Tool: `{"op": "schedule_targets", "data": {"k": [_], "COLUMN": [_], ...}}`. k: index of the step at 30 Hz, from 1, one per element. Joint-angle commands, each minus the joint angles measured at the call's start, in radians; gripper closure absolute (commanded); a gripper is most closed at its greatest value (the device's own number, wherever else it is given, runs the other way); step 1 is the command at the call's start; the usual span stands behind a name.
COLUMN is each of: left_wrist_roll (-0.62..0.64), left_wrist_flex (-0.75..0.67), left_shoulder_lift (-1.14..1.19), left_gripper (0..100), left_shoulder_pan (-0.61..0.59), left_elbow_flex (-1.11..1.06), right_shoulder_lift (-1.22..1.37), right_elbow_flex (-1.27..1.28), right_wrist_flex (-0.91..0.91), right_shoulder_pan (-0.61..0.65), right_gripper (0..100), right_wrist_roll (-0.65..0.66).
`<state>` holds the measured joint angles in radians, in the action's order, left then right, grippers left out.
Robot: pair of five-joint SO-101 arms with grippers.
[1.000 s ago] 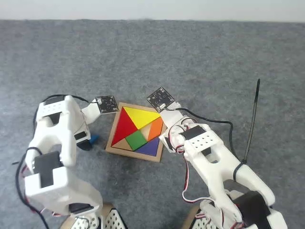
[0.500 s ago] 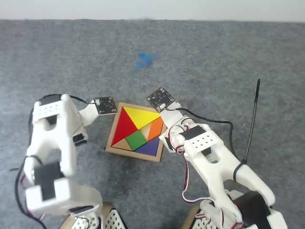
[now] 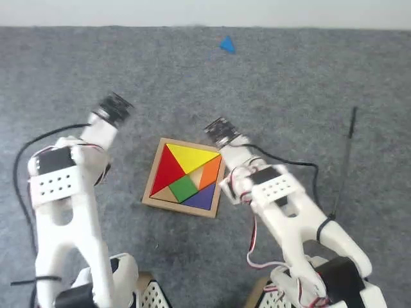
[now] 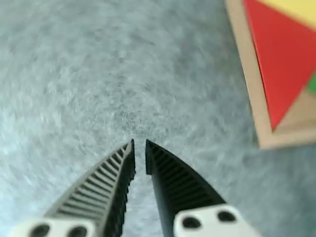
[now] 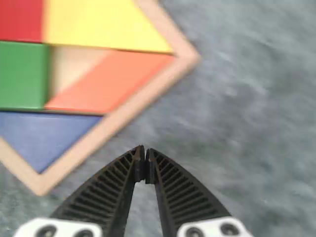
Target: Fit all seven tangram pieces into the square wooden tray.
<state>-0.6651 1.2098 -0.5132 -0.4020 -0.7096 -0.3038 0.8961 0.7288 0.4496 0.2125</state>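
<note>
The square wooden tray [image 3: 180, 209] lies mid-table with a yellow triangle [image 3: 192, 157], a red triangle [image 3: 166, 172], a green square [image 3: 184, 188], an orange piece [image 3: 209, 174] and a blue-violet triangle [image 3: 201, 198] in it. Two pale wood-coloured patches sit among them; I cannot tell if they are pieces or bare slots. A small blue triangle [image 3: 226, 43] lies far back near the table's edge. My left gripper [image 4: 139, 144] hovers over carpet beside the tray's corner [image 4: 247, 74], fingertips almost touching, holding nothing. My right gripper [image 5: 144, 149] is shut and empty just off the tray's rim [image 5: 123, 121].
A thin black rod [image 3: 343, 160] stands at the right, with a black cable [image 3: 289, 165] running from the right arm. Grey carpet covers the table, and its far edge [image 3: 205, 27] runs just behind the small blue triangle. Open carpet lies behind the tray.
The small blue triangle shot from beside my left gripper, left of the tray, to the far back of the table. My left arm rose and swung away from the tray. The right arm barely shifted.
</note>
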Motion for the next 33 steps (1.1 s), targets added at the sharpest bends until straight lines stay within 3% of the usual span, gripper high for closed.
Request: {"op": "schedule_targets", "data": {"k": [1, 6, 12, 16, 20, 22, 26, 30, 33], "left_wrist_roll": [0.416, 0.624, 0.578, 0.503, 0.486, 0.486, 0.431, 0.413, 0.413], "left_wrist_flex": [-0.074, -0.278, -0.603, -0.634, -0.654, -0.683, -0.694, -0.72, -0.784], "left_shoulder_lift": [-0.054, -0.058, -0.061, -0.061, -0.055, -0.06, -0.078, -0.173, -0.269], "left_gripper": [96, 96, 99, 99, 99, 99, 99, 99, 99], "left_shoulder_pan": [0.005, 0.009, 0.011, 0.011, 0.011, 0.028, 0.118, 0.13, 0.143], "left_elbow_flex": [-0.004, -0.16, -0.418, -0.443, -0.446, -0.466, -0.501, -0.565, -0.651], "right_shoulder_lift": [-0.056, -0.041, 0.193, 0.558, 0.918, 1.052, 1.187, 1.27, 1.265], "right_elbow_flex": [-0.127, -0.275, -0.703, -1.105, -1.571, -1.778, -2.17, -2.542, -2.569], "right_wrist_flex": [0.088, 0.125, 0.133, 0.127, 0.14, 0.234, 0.605, 0.909, 1.032], "right_shoulder_pan": [-0.133, -0.209, -0.211, -0.197, -0.188, -0.182, -0.177, -0.168, -0.153], "right_gripper": [99.1, 99.1, 99.1, 99.1, 99.1, 99.1, 99.1, 99.1, 99.1], "right_wrist_roll": [0.008, 0.077, 0.092, 0.087, -0.002, -0.031, -0.034, 0.011, 0.1]}}
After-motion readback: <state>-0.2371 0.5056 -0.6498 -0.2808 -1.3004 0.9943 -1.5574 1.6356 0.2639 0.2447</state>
